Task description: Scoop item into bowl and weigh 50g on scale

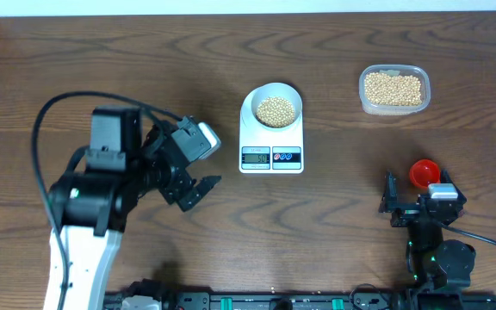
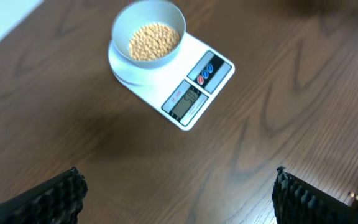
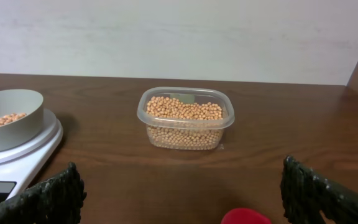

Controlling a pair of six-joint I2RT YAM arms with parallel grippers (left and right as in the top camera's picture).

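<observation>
A small pale bowl (image 1: pixel 251 105) holding tan beans (image 1: pixel 275 110) stands on the white scale (image 1: pixel 257 169) at the table's middle. More beans fill a clear tub (image 1: pixel 364 103) at the back right. My left gripper (image 1: pixel 201 194) hangs open and empty to the left of the scale and nearer the front. Its wrist view shows the bowl (image 2: pixel 122 28) and the scale (image 2: pixel 188 99) ahead of its gripper (image 2: pixel 178 171). My right gripper (image 1: pixel 416 182) is open at the front right, with a red scoop (image 1: pixel 424 172) lying on the table below and beyond its fingers, untouched.
The right wrist view has the tub (image 3: pixel 143 115) straight ahead, the bowl (image 3: pixel 8 134) and scale (image 3: pixel 17 163) at left, and the red scoop (image 3: pixel 246 216) low in the view, below and beyond the fingers of the gripper (image 3: pixel 180 165). A pale wall stands behind the table.
</observation>
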